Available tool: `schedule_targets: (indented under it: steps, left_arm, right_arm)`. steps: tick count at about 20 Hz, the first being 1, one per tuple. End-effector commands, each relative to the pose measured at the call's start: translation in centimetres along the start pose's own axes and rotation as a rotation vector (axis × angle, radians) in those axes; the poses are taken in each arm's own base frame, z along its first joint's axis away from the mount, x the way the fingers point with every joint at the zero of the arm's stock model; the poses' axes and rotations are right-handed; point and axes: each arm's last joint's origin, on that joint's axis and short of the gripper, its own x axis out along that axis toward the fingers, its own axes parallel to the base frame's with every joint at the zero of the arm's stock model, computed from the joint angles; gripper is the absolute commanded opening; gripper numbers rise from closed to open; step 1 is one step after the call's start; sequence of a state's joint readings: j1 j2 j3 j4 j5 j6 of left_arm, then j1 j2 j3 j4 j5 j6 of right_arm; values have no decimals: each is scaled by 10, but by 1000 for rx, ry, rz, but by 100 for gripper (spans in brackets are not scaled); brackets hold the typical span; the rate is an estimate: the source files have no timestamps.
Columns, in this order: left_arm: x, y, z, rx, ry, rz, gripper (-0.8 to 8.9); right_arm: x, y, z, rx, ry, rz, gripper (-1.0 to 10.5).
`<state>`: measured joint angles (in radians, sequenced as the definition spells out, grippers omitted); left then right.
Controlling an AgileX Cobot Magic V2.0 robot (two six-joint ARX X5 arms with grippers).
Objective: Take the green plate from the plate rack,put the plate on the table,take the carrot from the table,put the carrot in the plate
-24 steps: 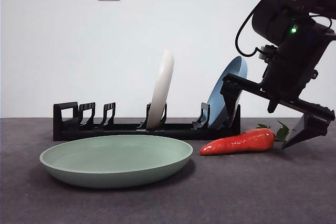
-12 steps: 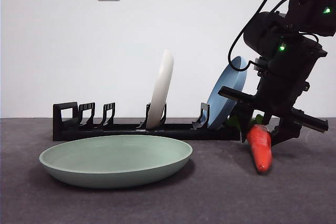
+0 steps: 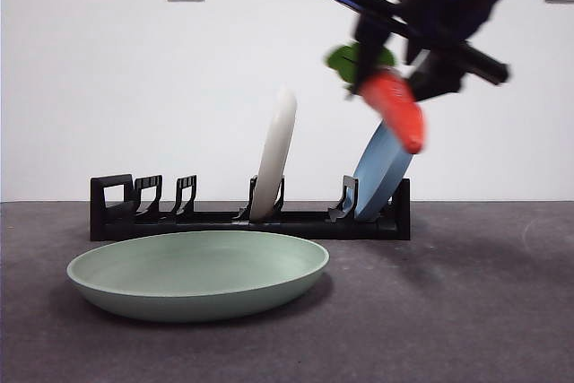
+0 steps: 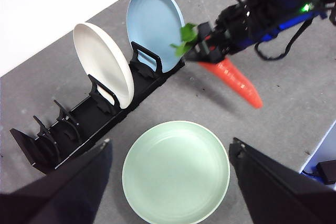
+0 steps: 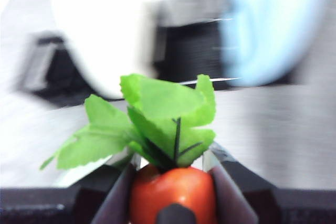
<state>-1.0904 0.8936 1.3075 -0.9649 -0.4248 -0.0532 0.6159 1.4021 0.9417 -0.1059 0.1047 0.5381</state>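
Right gripper (image 3: 395, 65) aloft, clamped; left gripper (image 4: 170, 153) (jaws apart) high.

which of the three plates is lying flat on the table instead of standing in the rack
The green plate. It rests flat on the table in front of the plate rack, while the cream-white plate and the blue plate stand upright in its slots.

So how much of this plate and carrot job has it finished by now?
Done: the green plate lies flat on the table, out of the plate rack. In hand: the right gripper holds the carrot by its leafy end, in the air above the rack. Left: lowering the carrot into the plate.
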Motion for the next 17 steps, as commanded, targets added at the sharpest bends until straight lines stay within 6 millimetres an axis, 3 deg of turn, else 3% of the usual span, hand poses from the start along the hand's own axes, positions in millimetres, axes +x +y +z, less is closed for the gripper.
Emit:
schedule_targets:
  steps: [1,8,13,17]
  left_arm:
    - [0,0,0,-7,-3,-4,377]
    - [0,0,-1,-2,6,-3,377]
    - [0,0,-2,0,12,-3,377]
    - [0,0,-5,11,38,-1,377]
  right_arm:
    - [11,15,-13,-13,10,50,-13]
    - [76,41,-49,37,34,134,-13]
    - [122,59,-51,-19,96,154,-13]
    - [131,59,-55,-83,159,114,-13]
